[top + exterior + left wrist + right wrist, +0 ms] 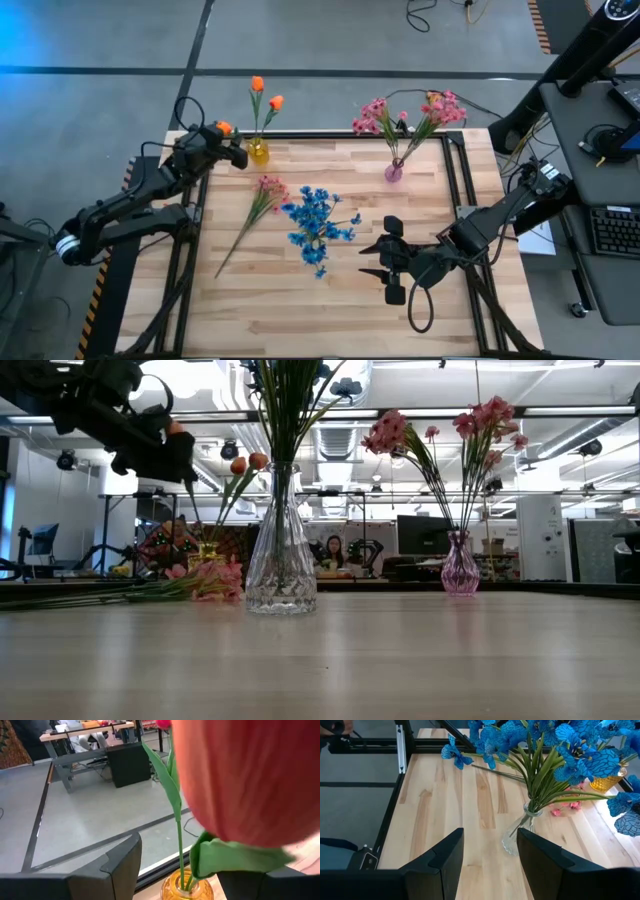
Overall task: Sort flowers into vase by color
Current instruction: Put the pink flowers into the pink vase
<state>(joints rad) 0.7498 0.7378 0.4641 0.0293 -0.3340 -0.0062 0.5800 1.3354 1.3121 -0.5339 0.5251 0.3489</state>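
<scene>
A small yellow vase (258, 152) at the table's far edge holds two orange tulips (257, 84). My left gripper (240, 155) is just left of it, fingers apart. A third orange tulip bud (250, 780) is above the gripper and close to the wrist camera, its stalk and leaf (200, 865) running down into the yellow vase (187, 889). A clear glass vase (280, 560) mid-table holds the blue flowers (315, 228). A pink spray (262, 198) lies flat on the table. A pink vase (393, 172) holds pink flowers (410, 115). My right gripper (380, 262) is open, right of the blue flowers. My left gripper has its fingers apart on either side of the third tulip's stalk, above the yellow vase. The tulip's green leaf (235, 857) lies close to one finger (250, 887). I cannot tell whether it touches it.
The table's black metal frame runs along the edges (455, 170). Bare wood lies along the near side (300, 320). In the right wrist view the clear vase (517, 837) stands ahead of my right gripper (487, 865). A person sits in the room far behind the table (330, 552).
</scene>
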